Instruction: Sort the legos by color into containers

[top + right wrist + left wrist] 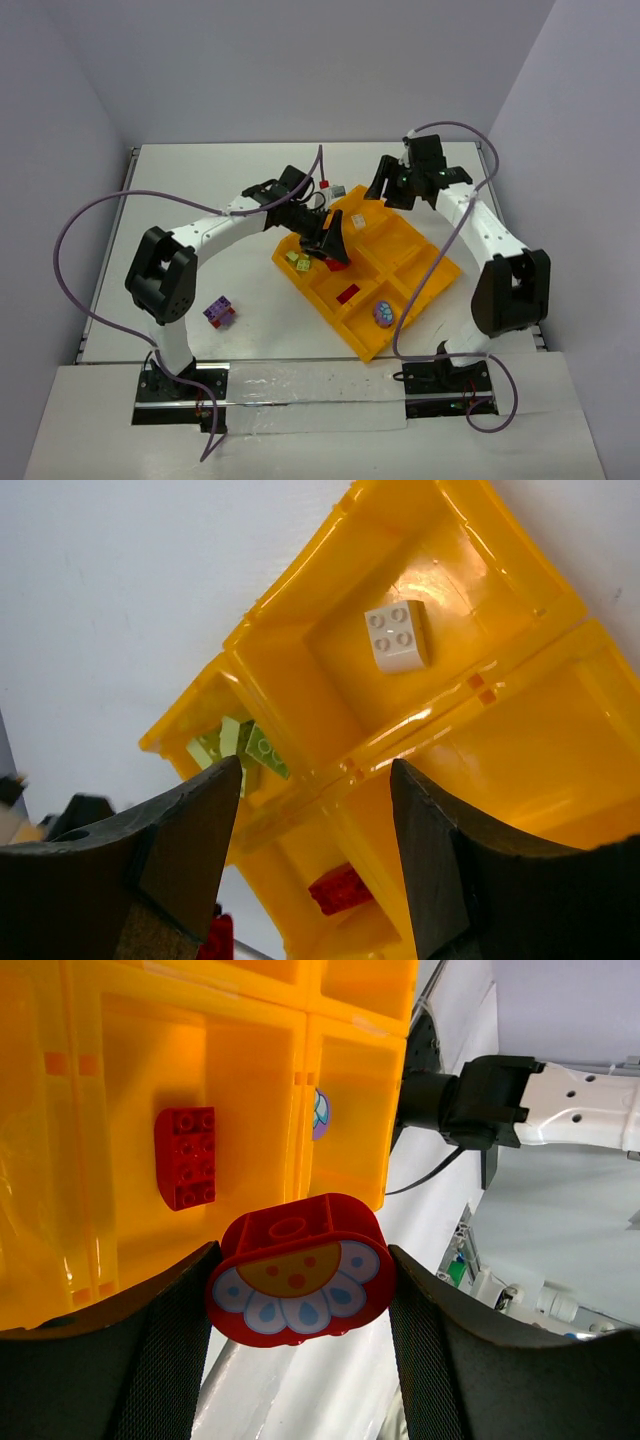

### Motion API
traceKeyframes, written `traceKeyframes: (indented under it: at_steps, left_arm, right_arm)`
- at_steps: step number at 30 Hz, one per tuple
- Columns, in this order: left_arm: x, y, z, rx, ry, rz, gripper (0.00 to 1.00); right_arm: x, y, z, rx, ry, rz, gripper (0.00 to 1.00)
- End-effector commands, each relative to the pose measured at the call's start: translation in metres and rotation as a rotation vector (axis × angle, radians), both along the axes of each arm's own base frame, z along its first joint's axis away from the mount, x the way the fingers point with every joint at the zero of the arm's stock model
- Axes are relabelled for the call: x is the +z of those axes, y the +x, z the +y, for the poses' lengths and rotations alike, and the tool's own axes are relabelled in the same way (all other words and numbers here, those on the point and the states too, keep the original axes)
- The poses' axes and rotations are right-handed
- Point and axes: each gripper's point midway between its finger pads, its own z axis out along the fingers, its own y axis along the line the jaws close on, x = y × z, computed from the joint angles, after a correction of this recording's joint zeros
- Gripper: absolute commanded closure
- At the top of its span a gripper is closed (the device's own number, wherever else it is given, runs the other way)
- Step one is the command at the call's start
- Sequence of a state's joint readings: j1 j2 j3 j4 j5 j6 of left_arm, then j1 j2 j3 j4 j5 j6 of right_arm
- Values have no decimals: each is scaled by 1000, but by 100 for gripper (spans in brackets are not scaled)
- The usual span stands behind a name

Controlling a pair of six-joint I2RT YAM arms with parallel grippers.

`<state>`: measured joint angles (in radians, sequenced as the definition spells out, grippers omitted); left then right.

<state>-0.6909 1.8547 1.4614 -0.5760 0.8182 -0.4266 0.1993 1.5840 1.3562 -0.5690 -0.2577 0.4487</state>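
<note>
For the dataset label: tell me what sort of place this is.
Probably a robotics lab test cell, not a home or shop: a white table boxed in by plain pale walls, a left arm and right arm bolted at its near edge, and a yellow tray of toy bricks.

In the left wrist view the tray ran off the top and left edges, and a divider hid most of a purple printed piece. Overhead, two small items beyond the tray were perhaps bricks, too small to tell.
</note>
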Motion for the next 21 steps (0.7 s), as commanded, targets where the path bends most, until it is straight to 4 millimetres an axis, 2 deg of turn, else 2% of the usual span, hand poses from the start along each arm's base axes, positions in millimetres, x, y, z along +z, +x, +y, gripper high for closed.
traceKeyframes:
  at_steps: [1, 4, 8, 14, 18, 20, 21]
  left_arm:
    - [22, 4, -15, -29, -47, -60, 35]
    - [24, -3, -18, -56, -51, -69, 28]
    - [29, -9, -15, -76, -41, -86, 25]
    - [36, -6, -5, -51, -1, -150, 12]
    - [39, -1, 2, 12, 35, -178, 16]
    - [36, 9, 12, 85, 90, -213, 18]
    - [41, 11, 19, 124, 104, -231, 19]
  right_arm:
    - [44, -6, -12, -34, -14, -135, 31]
    - [51, -9, -15, -34, -25, -148, 31]
    - [53, -10, -14, -29, -22, -146, 31]
    - [54, -10, -11, -28, -1, -154, 31]
    - [52, -13, -11, -25, 0, -152, 31]
    - [54, -15, -12, -26, 3, -160, 31]
    - [53, -17, -12, -25, 3, -159, 31]
